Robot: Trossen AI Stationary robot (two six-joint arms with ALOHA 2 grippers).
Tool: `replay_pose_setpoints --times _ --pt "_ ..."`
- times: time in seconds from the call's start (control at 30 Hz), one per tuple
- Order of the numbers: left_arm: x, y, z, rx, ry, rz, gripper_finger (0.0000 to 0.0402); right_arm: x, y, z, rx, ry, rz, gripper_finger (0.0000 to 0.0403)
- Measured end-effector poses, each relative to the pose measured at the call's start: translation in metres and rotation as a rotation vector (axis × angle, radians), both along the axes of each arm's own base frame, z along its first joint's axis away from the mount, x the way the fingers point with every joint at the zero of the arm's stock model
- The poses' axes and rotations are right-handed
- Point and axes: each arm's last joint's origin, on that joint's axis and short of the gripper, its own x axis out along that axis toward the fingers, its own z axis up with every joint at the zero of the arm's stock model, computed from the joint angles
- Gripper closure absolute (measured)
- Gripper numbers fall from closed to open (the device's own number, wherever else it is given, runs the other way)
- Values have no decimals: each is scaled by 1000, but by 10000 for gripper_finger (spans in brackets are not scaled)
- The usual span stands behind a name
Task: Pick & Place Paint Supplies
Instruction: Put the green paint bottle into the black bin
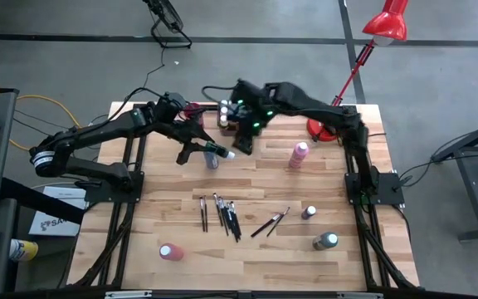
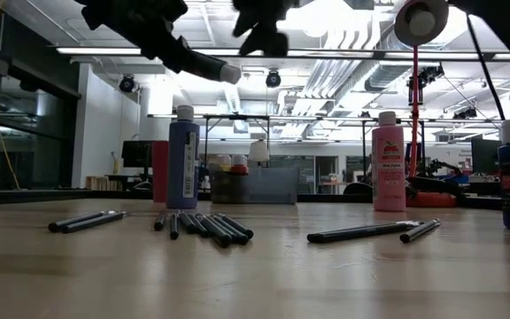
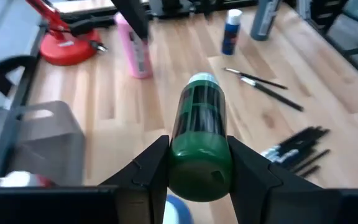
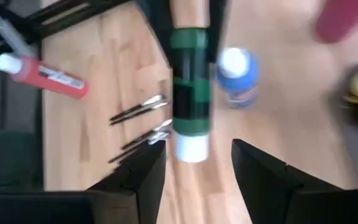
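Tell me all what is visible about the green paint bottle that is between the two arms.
The green paint bottle is a small round plastic-looking bottle with a dark label and a pale cap. It is held off the table, lying roughly level, not upright. The left pincer is shut on its base end, one finger on each side. Its cap end points toward the right pincer, whose fingers stand open beside the cap without touching it. Below it are the wooden table and a standing blue bottle.

grey tray (image 3: 36, 134) cut off by frame edge, contents blurred
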Motion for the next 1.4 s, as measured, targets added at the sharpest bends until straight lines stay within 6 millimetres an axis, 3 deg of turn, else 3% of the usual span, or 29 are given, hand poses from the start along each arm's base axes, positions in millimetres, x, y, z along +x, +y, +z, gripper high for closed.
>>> replay_pose_setpoints --times 0.2,0.4,0.63,0.77,1.0,1.17,1.4 --pt "4 8 15 93 -147 48 278 -37 5 40 -173 -31 -100 219" --pt "3 27 47 171 -460 127 278 -67 10 88 -367 -232 -217 227" --pt "-15 39 91 207 -864 158 279 -70 11 129 -553 -551 -276 229" --pt "-25 41 103 208 -980 158 279 -67 10 143 -616 -685 -282 229" --pt "-27 42 106 199 -1009 151 279 -56 6 154 -582 -891 -209 229" --pt "-27 42 105 188 -1001 142 279 -37 -2 143 -584 -910 -161 229" --pt "-28 40 106 143 -1015 120 279 -32 -3 136 -596 -872 -140 229"
